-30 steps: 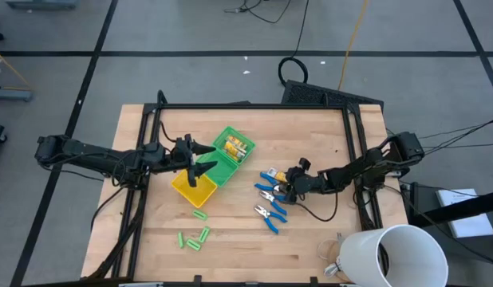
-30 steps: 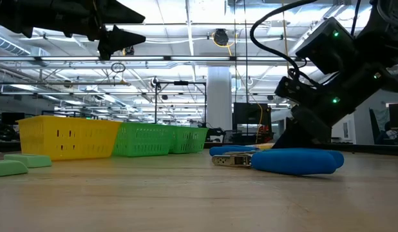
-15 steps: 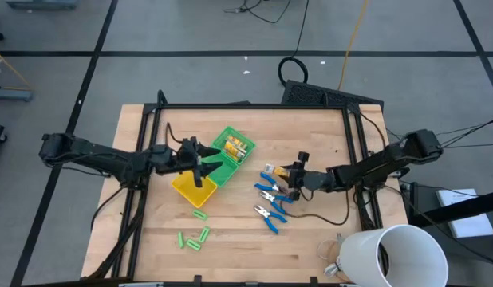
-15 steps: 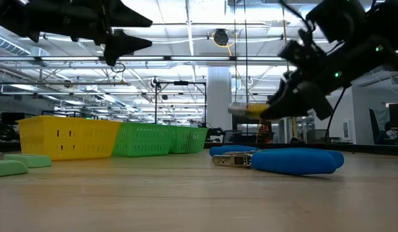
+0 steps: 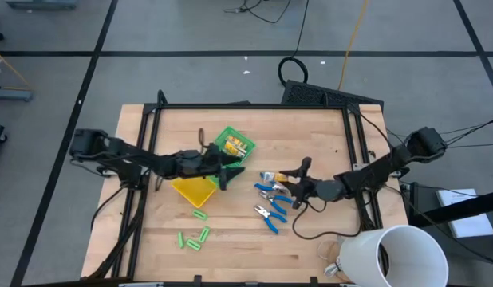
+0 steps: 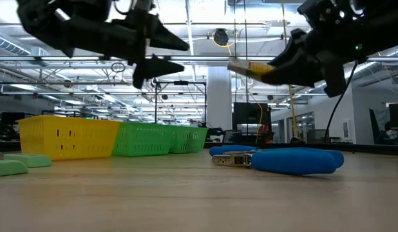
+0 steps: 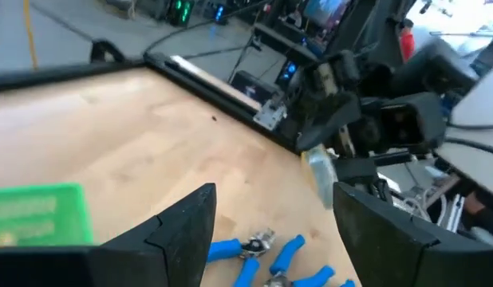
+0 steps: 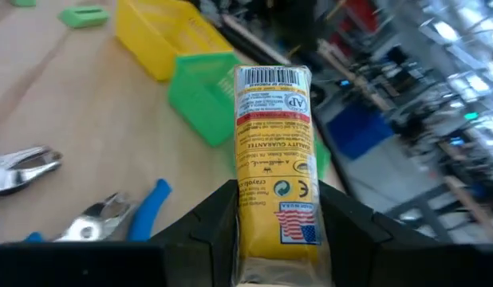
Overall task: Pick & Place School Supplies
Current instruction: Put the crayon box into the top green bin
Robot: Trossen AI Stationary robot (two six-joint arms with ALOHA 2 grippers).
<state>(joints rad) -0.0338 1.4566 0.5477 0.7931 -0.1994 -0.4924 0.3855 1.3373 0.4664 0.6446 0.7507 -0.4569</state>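
My right gripper [image 5: 289,178] is shut on a yellow-orange box [image 8: 274,151] and holds it in the air above the blue-handled tools [image 5: 270,203], which lie flat on the table. My left gripper [image 5: 233,171] hangs open and holds nothing at the right side of the green-and-yellow tray [image 5: 200,191]. In the left wrist view its fingers point toward the box [image 7: 319,171]. More yellow pieces lie in the green compartment [image 5: 235,147]. Several light-green sticks [image 5: 195,237] lie on the wood near the front edge. My right gripper pinches the yellow box by its near end [image 8: 272,214] between its two fingers [image 8: 208,229]. The box lies along the fingers and sticks out past their tips. The fingers come nearly level from the table's right side. The box is lifted clear and points toward the tray [image 6: 249,66].
A big white cup [image 5: 394,255] stands at the table's front right corner. A black frame [image 5: 254,106] runs along the table's far and side edges. Bare wood lies between the tray and the far edge.
My right gripper has risen from beside the blue tools with the yellow box, rolling its wrist, so the box is now lifted clear of the table. My left gripper has moved toward the table's right across the tray and sunk a little, staying open.
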